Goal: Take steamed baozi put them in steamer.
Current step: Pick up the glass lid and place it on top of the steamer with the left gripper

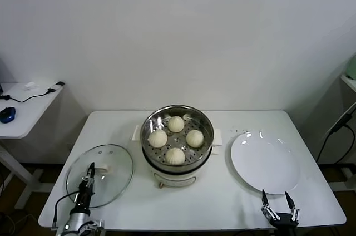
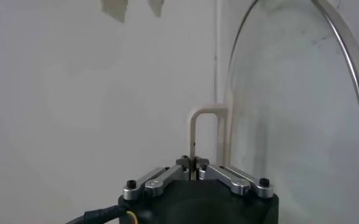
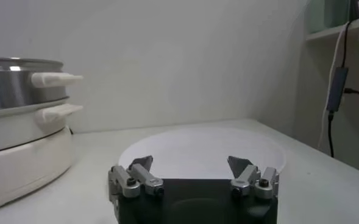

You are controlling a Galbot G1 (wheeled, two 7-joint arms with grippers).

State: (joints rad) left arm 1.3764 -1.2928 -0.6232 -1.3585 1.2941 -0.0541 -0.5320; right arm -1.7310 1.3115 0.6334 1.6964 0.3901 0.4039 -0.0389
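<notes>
The white rectangular counter is filling the lower half of the head view, and everything of the task is standing on it. In the middle of the frame the round shiny stainless-steel steamer, with a cream-white base and side handles, is sitting on the counter. On its perforated tray the four small cream-white steamed baozi are lying, so they are already inside the steamer: one toward the back, one on the left, one on the right and one at the front, near each other but with small gaps.

At the right of the steamer, the flat round white plate is lying on the counter with nothing on it. At the left of the steamer, in the lower left part of the frame, the round glass lid with a metal rim is lying flat.

The left gripper is reaching over the lid from the lower left corner. Its fingers are clenched around the small white handle in the lid's centre; in the left wrist view they are pressing together on the stem of this handle.

The right gripper is waiting at the bottom right of the frame, just near the front edge of the plate. Its fingers are released, standing wide apart and holding nothing.
</notes>
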